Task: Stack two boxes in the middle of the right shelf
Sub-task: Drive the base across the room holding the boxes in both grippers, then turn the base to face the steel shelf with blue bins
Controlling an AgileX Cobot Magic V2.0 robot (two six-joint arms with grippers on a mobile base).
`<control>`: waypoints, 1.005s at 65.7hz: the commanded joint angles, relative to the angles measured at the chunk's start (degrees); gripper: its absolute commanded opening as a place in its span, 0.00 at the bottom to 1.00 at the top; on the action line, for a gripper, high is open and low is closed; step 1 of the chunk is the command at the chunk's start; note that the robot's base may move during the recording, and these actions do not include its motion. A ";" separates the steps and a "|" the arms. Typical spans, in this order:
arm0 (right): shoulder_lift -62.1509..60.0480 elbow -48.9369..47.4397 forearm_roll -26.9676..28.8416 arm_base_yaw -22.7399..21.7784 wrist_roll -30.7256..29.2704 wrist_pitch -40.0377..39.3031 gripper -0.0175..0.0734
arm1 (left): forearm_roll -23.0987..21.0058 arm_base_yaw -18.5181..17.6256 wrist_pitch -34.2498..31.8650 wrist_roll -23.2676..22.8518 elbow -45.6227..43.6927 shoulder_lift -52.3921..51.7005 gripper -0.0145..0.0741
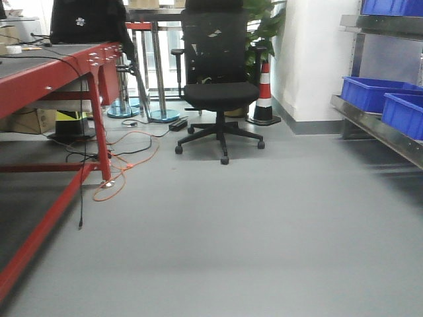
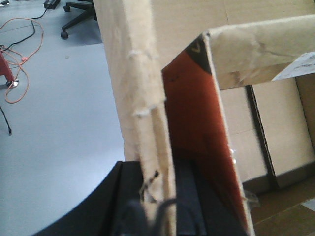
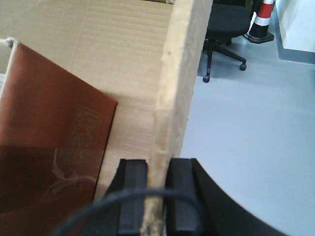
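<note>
**Two claws are sharing one box, with the shelf off to the right**

The left claw (image 2: 158, 201) is pinching an upright cardboard wall of the box (image 2: 130, 73), its jaws closed down to the thickness of the board. The right claw (image 3: 156, 191) is doing the same on another wall, with a pad pressing flat on each side. Gripping two walls is probably spreading the load of a wide, soft box and stopping it from swinging or folding.

The box is sitting low between the wrists, below what the front camera is showing, and I cannot tell whether anything is supporting it. The shelf (image 1: 377, 131) is standing at the right edge of the front view, well apart from the robot.

Counting:
- Two claws, both clamping.
- One box plainly in hand.
- Two red-brown panels (image 2: 197, 123) standing inside the box. I cannot tell whether they are belonging to a second box.
- Three blue bins (image 1: 370, 92) on the shelf.
- One chair (image 1: 218, 92).
- One cone (image 1: 264, 92).
- One red workbench (image 1: 59, 66).
</note>
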 commanded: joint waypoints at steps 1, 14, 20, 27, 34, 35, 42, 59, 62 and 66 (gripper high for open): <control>-0.62 -0.50 -1.71 -0.19 -0.73 -3.92 0.02 | 0.07 0.00 -2.44 0.19 -0.83 -1.04 0.04; -0.62 -0.50 -1.71 -0.19 -0.73 -3.92 0.02 | 0.07 0.00 -2.44 0.19 -0.83 -1.04 0.04; -0.62 -0.50 -1.71 -0.19 -0.73 -3.92 0.02 | 0.07 0.00 -2.44 0.19 -0.83 -1.04 0.04; -0.62 -0.50 -1.71 -0.19 -0.73 -3.92 0.02 | 0.07 0.00 -2.44 0.19 -0.83 -1.04 0.04; -0.62 -0.50 -1.71 -0.19 -0.73 -3.92 0.02 | 0.07 0.00 -2.44 0.19 -0.83 -1.04 0.04; -0.62 -0.50 -1.71 -0.19 -0.73 -3.92 0.02 | 0.07 0.00 -2.44 0.19 -0.83 -1.04 0.04; -0.62 -0.50 -1.71 -0.19 -0.73 -3.92 0.02 | 0.07 0.00 -2.44 0.19 -0.83 -1.04 0.04; -0.62 -0.50 -1.71 -0.19 -0.73 -3.92 0.02 | 0.07 0.00 -2.44 0.19 -0.83 -1.04 0.04; -0.62 -0.50 -1.71 -0.19 -0.73 -3.92 0.02 | 0.07 0.00 -2.44 0.19 -0.83 -1.04 0.04; -0.62 -0.50 -1.71 -0.19 -0.73 -3.92 0.02 | 0.07 0.00 -2.44 0.19 -0.83 -1.04 0.04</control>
